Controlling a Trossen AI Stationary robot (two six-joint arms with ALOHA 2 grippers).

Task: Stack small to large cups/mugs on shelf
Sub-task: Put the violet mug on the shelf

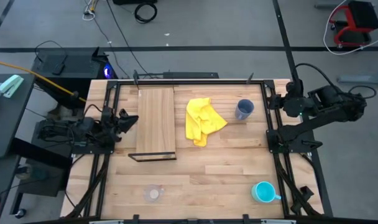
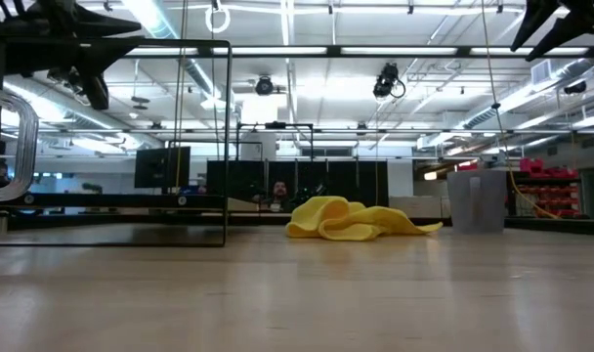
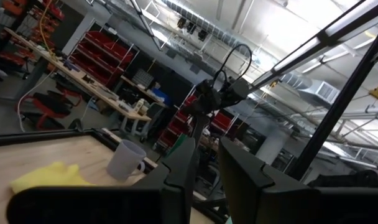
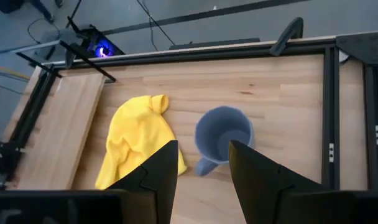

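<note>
The brown shelf (image 1: 155,121) stands on the table's left half. The grey-blue mug (image 1: 244,109) stands upright on its base at the far right, open end up; it also shows in the right wrist view (image 4: 225,135) and the left wrist view (image 3: 125,160). The turquoise mug (image 1: 263,191) stands at the near right. The clear glass cup (image 1: 153,193) stands near the front edge, close in the low view (image 2: 9,147). My left gripper (image 1: 130,121) is open and empty at the shelf's left side. My right gripper (image 1: 281,103) is open and empty, raised right of the grey-blue mug.
A crumpled yellow cloth (image 1: 203,120) lies between the shelf and the grey-blue mug, also in the low view (image 2: 351,217). A dark metal frame (image 1: 273,134) runs along the table's edges. Bare tabletop lies in the middle near the front (image 1: 207,177).
</note>
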